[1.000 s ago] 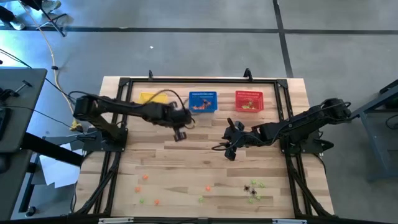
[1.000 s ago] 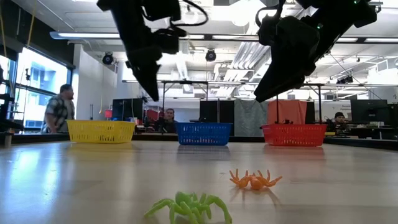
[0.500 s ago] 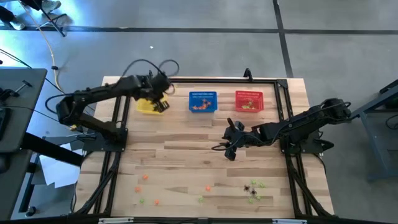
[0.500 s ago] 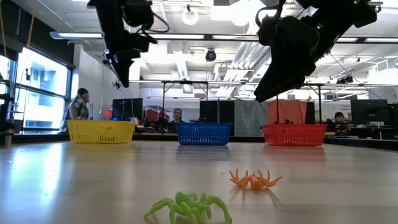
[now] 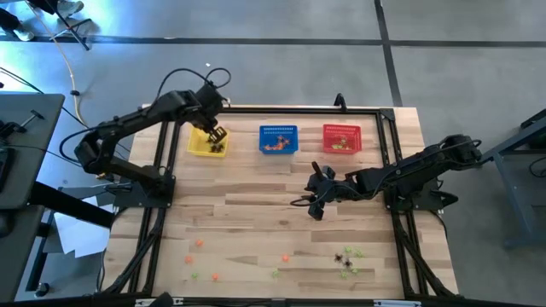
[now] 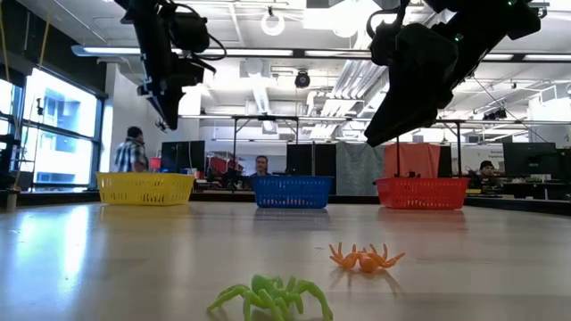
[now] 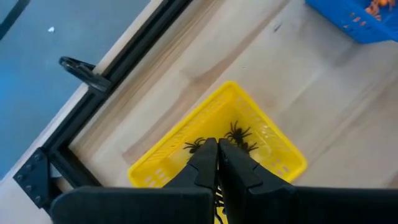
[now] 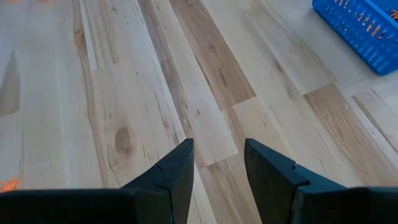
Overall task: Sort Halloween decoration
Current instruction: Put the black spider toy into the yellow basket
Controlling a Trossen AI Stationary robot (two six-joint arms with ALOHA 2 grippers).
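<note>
Left gripper [image 7: 217, 155] pinched together over the yellow basket [image 7: 283, 155]
black spiders [image 7: 236, 134] inside; right gripper [image 8: 219, 163] parted above bare table [image 8: 124, 93]

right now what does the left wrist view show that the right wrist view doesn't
Only the left wrist view shows the yellow basket with black spiders lying in it, the table's black frame, and the shut left gripper over that basket. Only the right wrist view shows the open right gripper above bare planks and an orange trinket at the picture's edge. Both show the wooden table and a corner of the blue basket holding orange pieces.
</note>
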